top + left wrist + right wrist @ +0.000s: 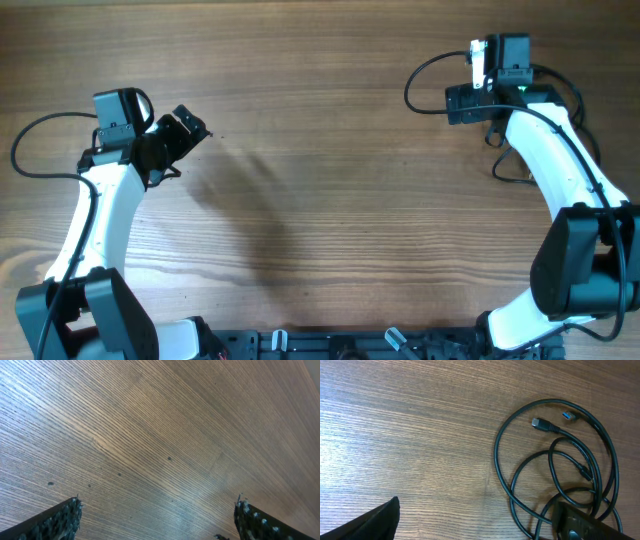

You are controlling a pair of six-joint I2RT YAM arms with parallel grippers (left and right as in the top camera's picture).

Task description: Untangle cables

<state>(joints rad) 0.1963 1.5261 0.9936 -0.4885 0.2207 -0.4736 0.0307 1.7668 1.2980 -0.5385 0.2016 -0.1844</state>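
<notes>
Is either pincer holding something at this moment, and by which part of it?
Nothing is held. The left pincer and the right pincer both stand open and empty. The cables lie loose on the table beneath the right one.

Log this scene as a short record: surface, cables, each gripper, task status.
surface: wooden table
cables: thin black cords in loose overlapping loops, seen from the right wrist; one blue-tipped plug at the top of the coil
left gripper: open, over bare wood, holding nothing
right gripper: open, holding nothing; one finger overlaps the loops in view, contact unclear
status: not yet untangled
</notes>
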